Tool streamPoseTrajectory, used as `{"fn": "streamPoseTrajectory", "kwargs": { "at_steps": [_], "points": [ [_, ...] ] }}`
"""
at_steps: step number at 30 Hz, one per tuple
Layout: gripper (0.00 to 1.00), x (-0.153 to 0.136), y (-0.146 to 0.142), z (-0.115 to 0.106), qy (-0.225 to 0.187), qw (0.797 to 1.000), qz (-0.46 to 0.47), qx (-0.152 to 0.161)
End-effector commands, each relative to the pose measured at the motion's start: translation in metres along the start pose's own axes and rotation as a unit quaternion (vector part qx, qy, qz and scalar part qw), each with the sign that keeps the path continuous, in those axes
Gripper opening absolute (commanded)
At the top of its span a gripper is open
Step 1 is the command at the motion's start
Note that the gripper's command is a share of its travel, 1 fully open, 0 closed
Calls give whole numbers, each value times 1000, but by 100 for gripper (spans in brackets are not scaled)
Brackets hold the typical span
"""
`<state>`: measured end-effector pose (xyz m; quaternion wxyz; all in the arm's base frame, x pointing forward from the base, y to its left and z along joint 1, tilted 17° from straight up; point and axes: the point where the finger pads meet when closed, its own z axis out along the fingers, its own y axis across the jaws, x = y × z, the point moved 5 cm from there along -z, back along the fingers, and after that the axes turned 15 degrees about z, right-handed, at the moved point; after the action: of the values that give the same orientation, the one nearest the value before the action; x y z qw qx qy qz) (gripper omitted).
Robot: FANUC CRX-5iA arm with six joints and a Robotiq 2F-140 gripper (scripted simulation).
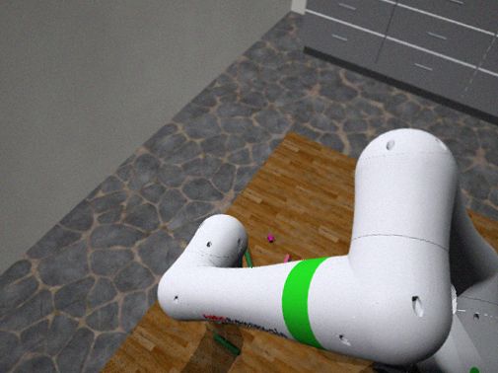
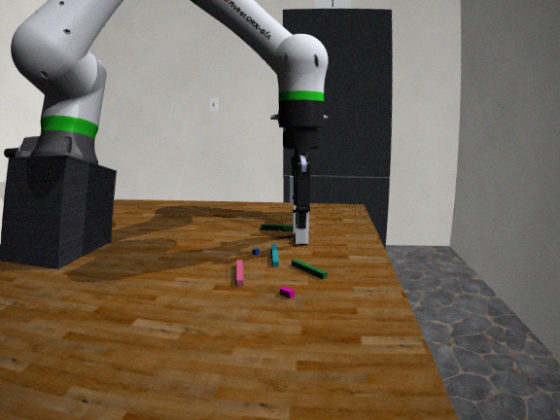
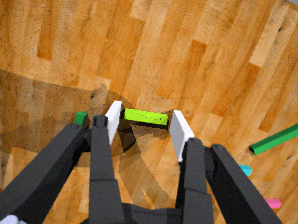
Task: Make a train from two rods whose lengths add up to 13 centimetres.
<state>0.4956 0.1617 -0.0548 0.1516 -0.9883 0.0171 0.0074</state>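
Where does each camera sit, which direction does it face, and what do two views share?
Top: high above the arm's base side, facing down; the white arm hides most of the table.
Exterior: at table height off to one side, facing the gripper and the arm's pedestal.
Wrist: on the gripper, facing down past both fingers to the lime rod.
Shared: exterior and wrist both show a green rod.

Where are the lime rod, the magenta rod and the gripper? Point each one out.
lime rod (image 3: 145, 116), wrist view, middle of its top face.
magenta rod (image 2: 287, 292), exterior view, its top face.
gripper (image 3: 146, 126), wrist view, midway between its white fingertips, open around the lime rod.
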Motion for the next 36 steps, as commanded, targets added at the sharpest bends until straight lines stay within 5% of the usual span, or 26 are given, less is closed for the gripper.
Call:
{"fn": "streamPoseTrajectory", "kwargs": {
  "at_steps": [1,22,31,32,36],
  "points": [
    [41,0,0,-1,0,1000,0,0],
    [41,0,0,-81,0,1000,0,0],
    [41,0,0,-90,0,1000,0,0],
    [100,0,0,-90,0,1000,0,0],
    [100,0,0,-90,0,1000,0,0]
  ]
}}
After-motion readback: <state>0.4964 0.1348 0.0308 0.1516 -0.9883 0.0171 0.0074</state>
